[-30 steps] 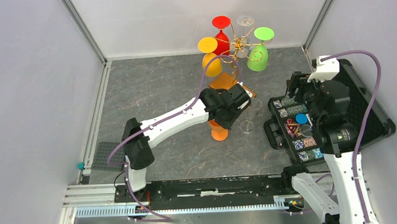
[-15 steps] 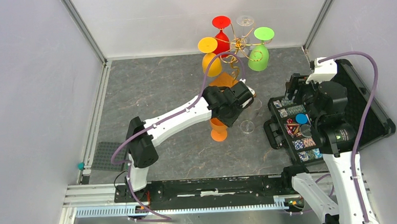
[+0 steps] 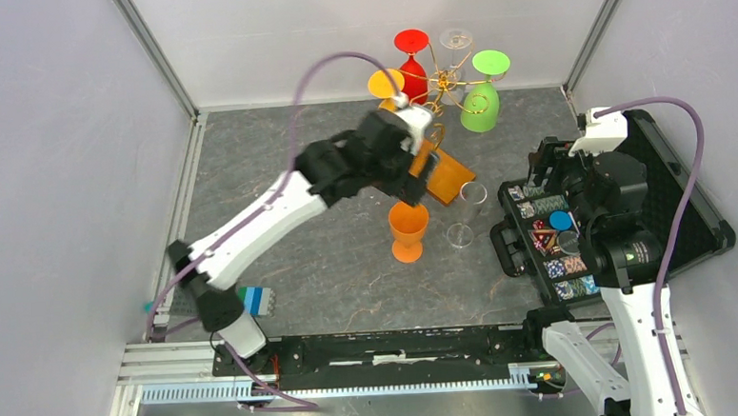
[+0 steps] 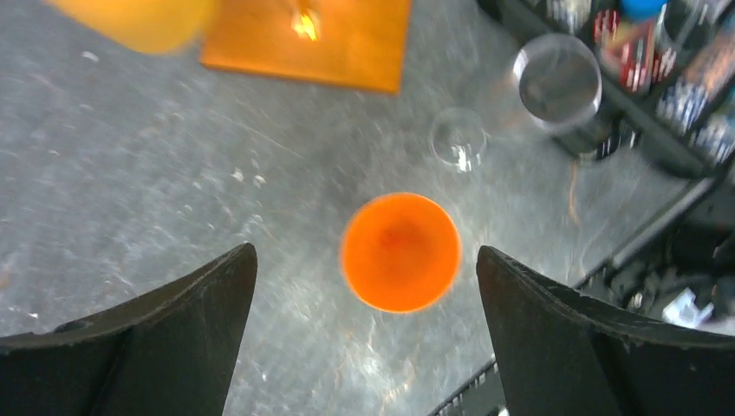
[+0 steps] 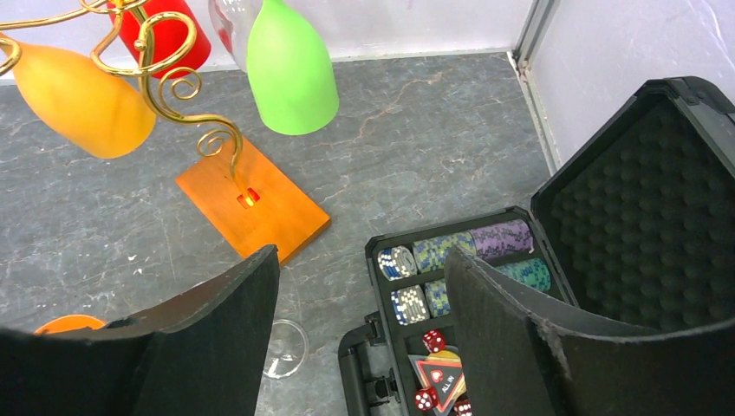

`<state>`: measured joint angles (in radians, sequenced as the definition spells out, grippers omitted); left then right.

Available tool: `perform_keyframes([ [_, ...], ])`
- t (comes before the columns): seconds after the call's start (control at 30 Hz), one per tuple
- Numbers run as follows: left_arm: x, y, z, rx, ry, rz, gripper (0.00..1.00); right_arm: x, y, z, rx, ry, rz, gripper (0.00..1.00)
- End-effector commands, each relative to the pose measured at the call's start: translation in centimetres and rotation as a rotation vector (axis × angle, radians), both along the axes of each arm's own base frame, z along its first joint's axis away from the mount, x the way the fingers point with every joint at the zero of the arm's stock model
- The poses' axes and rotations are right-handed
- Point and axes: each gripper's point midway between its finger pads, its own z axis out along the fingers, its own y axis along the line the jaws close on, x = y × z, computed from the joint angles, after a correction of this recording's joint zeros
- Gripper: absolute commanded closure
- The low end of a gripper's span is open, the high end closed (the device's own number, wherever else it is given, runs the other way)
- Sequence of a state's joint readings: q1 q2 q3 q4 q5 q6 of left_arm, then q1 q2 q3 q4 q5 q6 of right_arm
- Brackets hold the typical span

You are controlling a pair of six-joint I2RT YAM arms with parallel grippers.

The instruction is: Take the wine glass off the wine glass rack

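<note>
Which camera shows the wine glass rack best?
The right wrist view: the rack shows its base, stem and lower curls sharply. The top view has the left arm covering its stem; the left wrist view shows only a blurred piece of base.

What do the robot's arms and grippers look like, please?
The left arm and right arm have white links, black joints and a looping lilac cable each. The left gripper and right gripper have two broad matte black fingers.
</note>
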<state>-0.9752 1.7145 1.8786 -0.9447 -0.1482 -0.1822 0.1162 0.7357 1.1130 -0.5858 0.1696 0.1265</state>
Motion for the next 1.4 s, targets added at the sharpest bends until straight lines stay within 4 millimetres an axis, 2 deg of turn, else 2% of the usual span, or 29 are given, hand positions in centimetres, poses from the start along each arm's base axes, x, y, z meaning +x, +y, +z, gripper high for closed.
perform_keyframes([
  [0.0,4.4,3.7,8.2,-0.314,-0.201,0.163,0.0,-0.1,0.7,1.7,0.042,-0.057,0.026,0.25],
  [0.03,5.0,4.5,9.6,-0.394,-0.22,0.19,0.0,-0.1,0.8,1.8,0.051,-0.064,0.029,0.25],
  [0.1,6.6,6.2,11.1,-0.525,-0.226,0.259,0.0,-0.1,1.1,1.9,0.07,-0.076,0.041,0.25],
  [0.17,8.2,7.7,12.1,-0.624,-0.214,0.313,0.0,0.0,1.4,2.0,0.09,-0.086,0.052,0.25],
  [0.27,10.1,8.6,13.0,-0.699,-0.178,0.364,0.02,0.1,2.0,2.0,0.111,-0.091,0.078,0.25],
  [0.43,13.2,8.5,13.7,-0.852,-0.087,0.378,0.17,0.1,2.6,1.6,0.139,-0.092,0.102,0.25],
  [0.57,15.8,8.0,13.1,-0.91,-0.043,0.38,0.19,0.3,3.0,1.2,0.154,-0.089,0.12,0.25],
  [0.77,18.7,6.9,12.3,-0.976,0.013,0.379,0.26,0.5,3.4,1.0,0.169,-0.089,0.136,0.26],
  [0.9,19.8,5.8,11.7,-1.02,0.066,0.365,0.33,0.5,3.5,0.9,0.174,-0.089,0.14,0.26],
  [1.1,19.8,5.0,10.2,-1.033,0.14,0.368,0.55,0.4,3.5,0.7,0.175,-0.087,0.139,0.26],
  [1.37,19.1,5.2,11.5,-1.076,0.139,0.352,0.81,0.5,3.6,0.6,0.188,-0.091,0.138,0.26],
])
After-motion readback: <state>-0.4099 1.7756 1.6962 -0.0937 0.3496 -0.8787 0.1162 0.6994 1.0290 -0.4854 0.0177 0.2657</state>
